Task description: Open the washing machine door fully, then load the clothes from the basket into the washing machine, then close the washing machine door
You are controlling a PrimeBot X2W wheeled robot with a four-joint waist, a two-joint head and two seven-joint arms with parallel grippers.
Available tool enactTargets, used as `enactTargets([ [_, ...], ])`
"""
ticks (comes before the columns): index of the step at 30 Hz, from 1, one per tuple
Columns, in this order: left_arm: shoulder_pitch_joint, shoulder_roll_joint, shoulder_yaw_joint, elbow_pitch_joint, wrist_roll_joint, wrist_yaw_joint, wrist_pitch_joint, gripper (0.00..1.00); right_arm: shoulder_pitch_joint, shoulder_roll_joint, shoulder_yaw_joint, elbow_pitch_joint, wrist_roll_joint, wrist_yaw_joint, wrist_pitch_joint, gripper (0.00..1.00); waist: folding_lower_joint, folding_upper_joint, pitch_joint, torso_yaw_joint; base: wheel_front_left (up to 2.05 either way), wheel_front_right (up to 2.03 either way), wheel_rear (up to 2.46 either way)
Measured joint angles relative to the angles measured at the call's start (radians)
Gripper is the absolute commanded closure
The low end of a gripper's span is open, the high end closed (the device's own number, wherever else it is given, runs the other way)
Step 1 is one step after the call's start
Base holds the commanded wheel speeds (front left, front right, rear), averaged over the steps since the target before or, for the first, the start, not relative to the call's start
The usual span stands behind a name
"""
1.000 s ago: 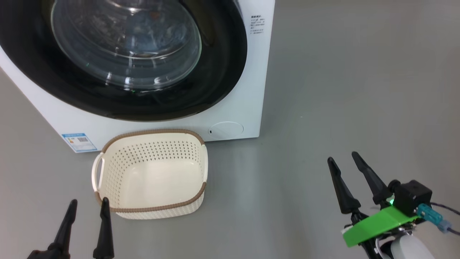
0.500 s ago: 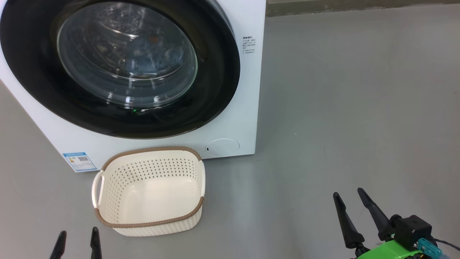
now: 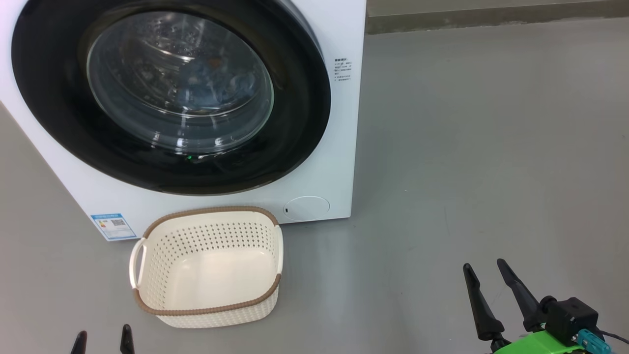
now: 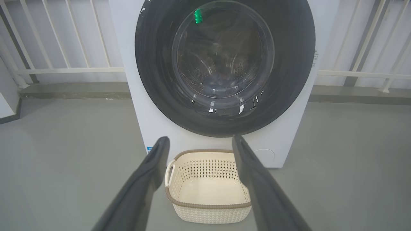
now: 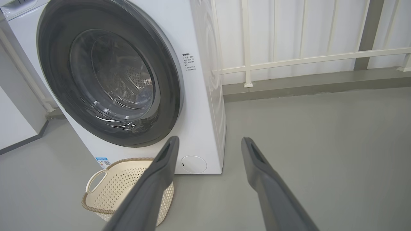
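In the head view the whole picture had slid downward since a second ago, so the camera had lifted; the washing machine had not moved. The washing machine door stood shut, with blue clothes behind its glass. The basket lay empty just before the machine. The left gripper and right gripper sat lower in the picture, well apart from the machine. Each wrist view showed its jaws wide apart and holding nothing. I judged the task finished and the robot drawing back.
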Motion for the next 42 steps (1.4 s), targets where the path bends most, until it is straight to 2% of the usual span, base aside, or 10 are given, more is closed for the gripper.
enactTargets([
  [42,0.001,0.000,0.007,0.013,-0.023,-0.017,0.000,0.00,0.000,0.008,0.003,0.014,-0.016,0.000,0.000,0.00,0.0000,0.0000,-0.012,0.023,0.00,0.00,0.00],
])
